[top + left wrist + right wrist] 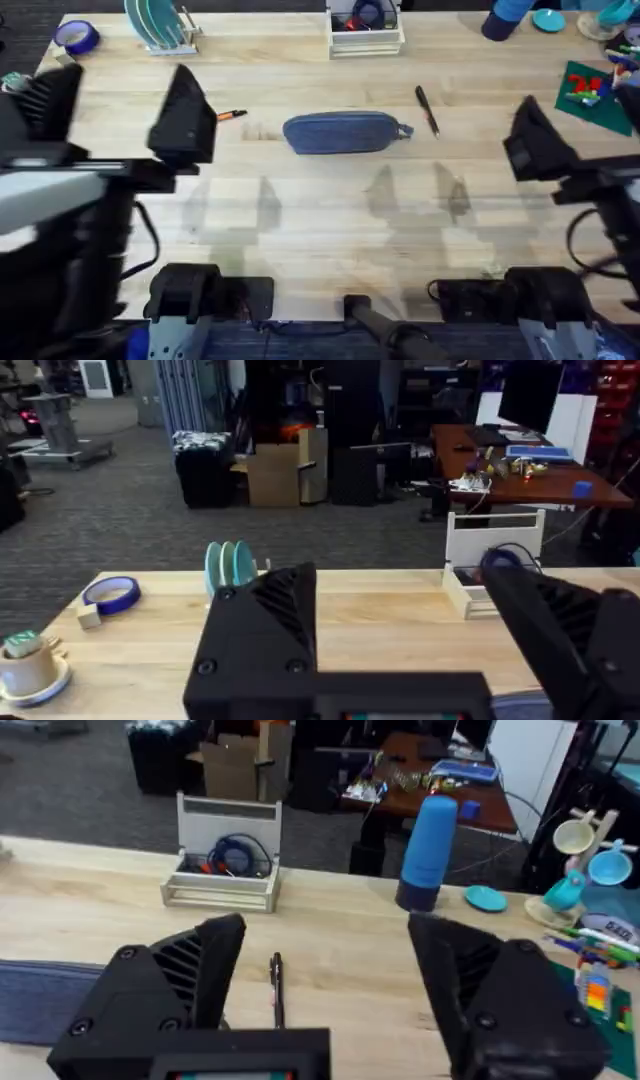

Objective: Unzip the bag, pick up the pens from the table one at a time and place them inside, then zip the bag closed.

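The blue-grey bag (345, 132) lies zipped at mid-table, its pull loop (405, 130) at the right end. The orange pen (232, 115) pokes out from behind my left gripper (185, 120), left of the bag. Right of the bag lies the black pen (427, 110). My right gripper (535, 140) hovers farther right of it. In the left wrist view the left gripper (400, 585) is open and empty, with a corner of the bag (520, 705) low down. In the right wrist view the right gripper (328, 925) is open above the black pen (277, 985), the bag (40, 995) at the edge.
Along the far edge stand a blue tape roll (77, 37), a rack of teal plates (160, 25), a white wooden organiser (365, 30) and a blue cylinder (505, 20). A green mat (595, 90) with small items lies far right. A cup (25, 665) sits far left.
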Controlling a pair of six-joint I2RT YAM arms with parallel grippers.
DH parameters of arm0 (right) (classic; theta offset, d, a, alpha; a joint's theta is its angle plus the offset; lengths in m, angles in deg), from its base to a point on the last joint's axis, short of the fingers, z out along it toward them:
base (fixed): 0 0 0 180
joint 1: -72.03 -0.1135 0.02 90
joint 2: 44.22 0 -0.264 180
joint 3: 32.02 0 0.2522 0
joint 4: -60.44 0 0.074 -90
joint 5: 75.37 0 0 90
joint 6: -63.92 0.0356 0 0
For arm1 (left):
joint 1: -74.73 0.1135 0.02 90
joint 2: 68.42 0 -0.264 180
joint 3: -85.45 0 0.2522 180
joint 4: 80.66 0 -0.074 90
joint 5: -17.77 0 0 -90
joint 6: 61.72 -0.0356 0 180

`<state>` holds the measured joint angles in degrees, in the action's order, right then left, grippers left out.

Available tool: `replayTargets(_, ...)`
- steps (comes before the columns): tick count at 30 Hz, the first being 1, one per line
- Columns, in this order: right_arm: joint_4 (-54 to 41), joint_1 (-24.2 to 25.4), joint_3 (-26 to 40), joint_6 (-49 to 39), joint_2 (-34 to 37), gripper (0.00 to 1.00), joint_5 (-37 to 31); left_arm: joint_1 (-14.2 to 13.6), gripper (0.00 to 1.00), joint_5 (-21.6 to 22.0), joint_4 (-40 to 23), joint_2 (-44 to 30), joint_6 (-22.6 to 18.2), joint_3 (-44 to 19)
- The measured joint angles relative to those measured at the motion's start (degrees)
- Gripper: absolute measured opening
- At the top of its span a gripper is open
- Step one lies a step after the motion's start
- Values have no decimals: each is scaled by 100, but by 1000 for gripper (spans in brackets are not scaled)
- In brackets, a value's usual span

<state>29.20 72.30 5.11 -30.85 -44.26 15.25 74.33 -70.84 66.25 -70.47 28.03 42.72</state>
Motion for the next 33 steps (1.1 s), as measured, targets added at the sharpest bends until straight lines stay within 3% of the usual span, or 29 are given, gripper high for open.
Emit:
replayTargets(13, -1387, 0, 1572, -42, 173, 996, -24, 0, 994, 24, -1481, -1834, -15, -2313)
replayTargets(24, -2378, 2, 2744, -195, 1666, 996, -24, 0, 993, 40, -2485, -3336, -22, -3762)
replayTargets(33, -2895, 2, 3512, -364, 3024, 995, -22, 0, 993, 29, -3018, -4021, -42, -4175)
